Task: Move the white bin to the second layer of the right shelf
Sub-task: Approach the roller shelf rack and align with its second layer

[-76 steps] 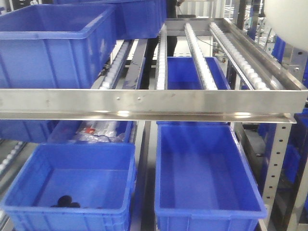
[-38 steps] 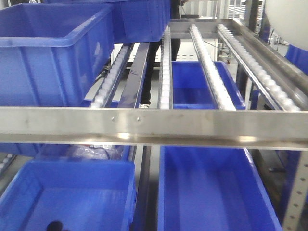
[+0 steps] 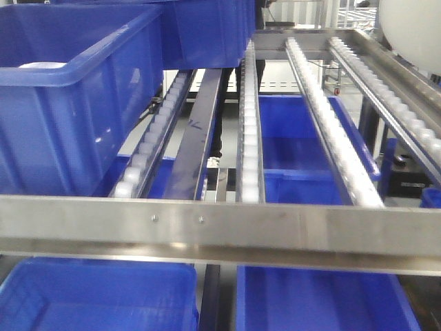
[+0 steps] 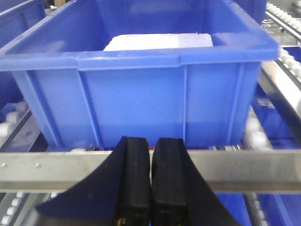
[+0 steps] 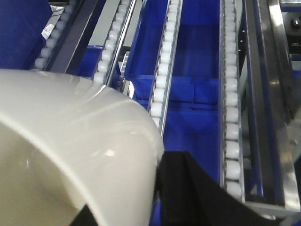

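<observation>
My right gripper (image 5: 157, 188) hangs empty above the roller lanes (image 5: 162, 80); left gripper (image 4: 150, 188) pinched together.

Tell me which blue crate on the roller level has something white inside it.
It is the blue crate at the front left of the roller level, directly ahead of the left gripper. A white block lies inside; the crate behind it shows no contents.

No readable text, labels or numbers anywhere; distant background possibly too blurred.
</observation>
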Robot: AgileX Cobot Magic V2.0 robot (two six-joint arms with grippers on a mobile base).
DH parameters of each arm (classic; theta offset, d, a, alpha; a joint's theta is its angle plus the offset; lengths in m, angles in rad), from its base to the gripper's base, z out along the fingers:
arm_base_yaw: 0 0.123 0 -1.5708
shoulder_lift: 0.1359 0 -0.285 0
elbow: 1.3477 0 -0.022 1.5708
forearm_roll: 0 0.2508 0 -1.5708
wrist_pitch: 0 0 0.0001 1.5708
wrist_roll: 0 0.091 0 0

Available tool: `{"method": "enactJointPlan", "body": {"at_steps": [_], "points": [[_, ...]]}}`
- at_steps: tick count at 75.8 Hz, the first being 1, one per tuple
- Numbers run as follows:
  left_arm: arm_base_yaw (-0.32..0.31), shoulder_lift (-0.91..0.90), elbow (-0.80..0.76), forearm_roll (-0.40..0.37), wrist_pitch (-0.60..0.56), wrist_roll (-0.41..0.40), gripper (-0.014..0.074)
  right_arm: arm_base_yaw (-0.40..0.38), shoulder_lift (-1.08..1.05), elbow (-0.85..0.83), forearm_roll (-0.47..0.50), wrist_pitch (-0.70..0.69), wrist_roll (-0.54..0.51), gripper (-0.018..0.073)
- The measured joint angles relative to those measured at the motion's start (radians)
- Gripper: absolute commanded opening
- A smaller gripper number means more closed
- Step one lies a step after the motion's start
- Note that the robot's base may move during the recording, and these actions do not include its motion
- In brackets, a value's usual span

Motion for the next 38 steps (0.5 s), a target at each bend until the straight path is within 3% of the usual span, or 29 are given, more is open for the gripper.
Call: {"method": "enactJointPlan", "body": {"at_steps": [38], "points": [[0.0,0.0,0.0,0.0,0.0,0.0,0.0085,0.0,0.0,0.0,0.0,0.0,0.0,0.0055]]}}
